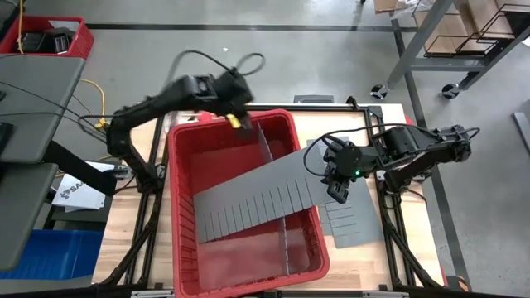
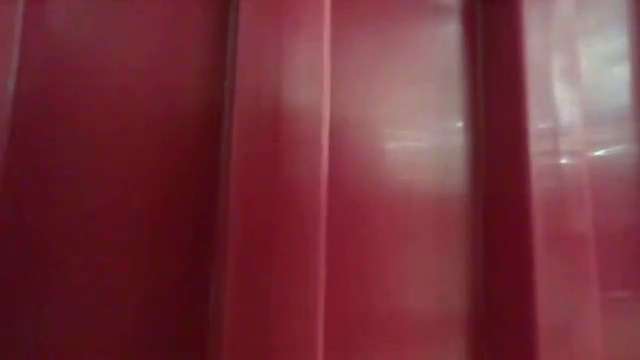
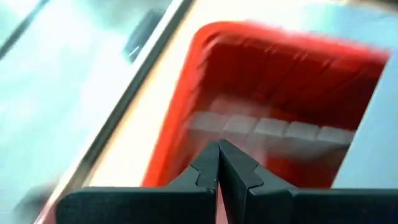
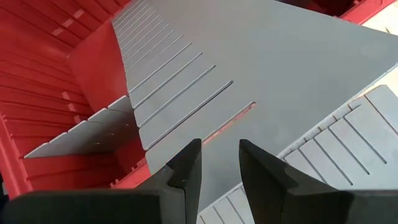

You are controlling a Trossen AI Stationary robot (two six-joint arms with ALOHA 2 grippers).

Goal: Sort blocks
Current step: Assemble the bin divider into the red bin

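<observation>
The large red bin (image 1: 186,248) stands mid-table, and its wall (image 2: 320,180) fills the low view. My left gripper (image 1: 238,110) (image 3: 218,149) hangs above the middle of the bin's far wall, its fingertips shut together with nothing showing between them in the left wrist view. A small yellow piece (image 1: 241,122), perhaps a block, shows just under its tip in the high view only. My right gripper (image 1: 338,190) (image 4: 220,158) hovers open over the bin's right rim, above a grey slotted sheet (image 1: 248,199) (image 4: 261,68). No other blocks show. My left gripper is close to the small yellow piece (image 1: 241,122) in the high view, but I cannot tell whether it touches it. The left wrist view is blurred and shows no yellow at the fingertips.
The grey slotted sheet lies slanted across the bin, its right end over the rim. An upright divider (image 1: 277,240) splits the bin lengthwise. A second grey sheet (image 1: 356,219) (image 4: 360,137) lies flat on the table right of the bin. A red basket (image 1: 50,37) sits beyond the far left.
</observation>
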